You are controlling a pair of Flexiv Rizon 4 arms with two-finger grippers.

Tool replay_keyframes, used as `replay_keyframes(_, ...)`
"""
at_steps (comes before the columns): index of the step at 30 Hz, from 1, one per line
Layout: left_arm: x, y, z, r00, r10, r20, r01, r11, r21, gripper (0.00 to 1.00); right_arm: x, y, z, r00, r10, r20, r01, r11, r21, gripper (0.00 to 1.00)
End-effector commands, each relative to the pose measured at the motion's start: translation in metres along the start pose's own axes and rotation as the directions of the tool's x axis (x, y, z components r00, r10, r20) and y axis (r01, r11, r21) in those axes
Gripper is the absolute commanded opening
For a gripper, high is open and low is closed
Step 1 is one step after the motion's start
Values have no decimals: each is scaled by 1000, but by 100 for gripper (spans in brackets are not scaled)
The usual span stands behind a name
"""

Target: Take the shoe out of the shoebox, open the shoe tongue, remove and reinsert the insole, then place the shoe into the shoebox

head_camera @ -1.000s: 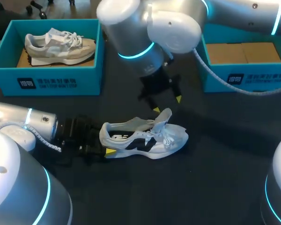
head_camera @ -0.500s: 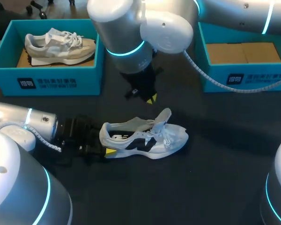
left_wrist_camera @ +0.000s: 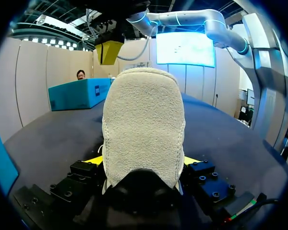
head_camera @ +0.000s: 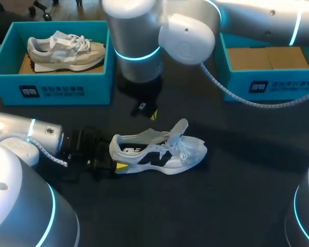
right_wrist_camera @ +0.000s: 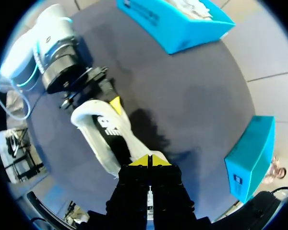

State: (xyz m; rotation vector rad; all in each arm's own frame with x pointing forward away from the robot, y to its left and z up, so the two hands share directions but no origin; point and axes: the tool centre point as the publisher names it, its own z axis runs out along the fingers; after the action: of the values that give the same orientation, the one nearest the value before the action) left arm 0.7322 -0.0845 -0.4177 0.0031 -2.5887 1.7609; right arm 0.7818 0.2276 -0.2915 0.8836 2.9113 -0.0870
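Head view is showing my left gripper [head_camera: 117,155] clamping the heel of the white-and-black mesh sneaker [head_camera: 162,152] at the dark table's [head_camera: 237,180] middle, while my right gripper [head_camera: 151,113], closed and empty, is hovering above, needing to open before pinching the insole.

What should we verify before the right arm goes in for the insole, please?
1. White shoe out of its box, on the table: ok.
2. Left end effector shut on the shoe's heel, a yellow tip on each side: ok.
3. Tongue lifted away from the opening: ok.
4. Right end effector ready to pinch: not ok; its tips are together, and it hangs above the table, clear of the shoe.
5. Insole seated or loose inside the shoe: cannot tell; it is visible in the opening, but not how it sits.
6. Right shoebox free to receive the shoe: ok, only its cardboard floor shows.
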Motion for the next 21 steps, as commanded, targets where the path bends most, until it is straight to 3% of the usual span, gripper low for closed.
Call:
replay_keyframes(1, 0, 0, -1, 1000, -1, 0, 1, 1000, -3, 0, 8, 3, 5, 999, -32, -24, 32, 999, 7, 0)
replay_keyframes(12, 0, 0, -1, 1000, -1, 0, 1, 1000, -3, 0, 39, 9, 26, 988, -134, -72, 133, 991, -22, 0)
replay_keyframes(21, 0, 0, -1, 1000, -1, 0, 1, 1000, -3, 0, 53, 7, 41, 974, -192, -119, 186, 981, -62, 0)
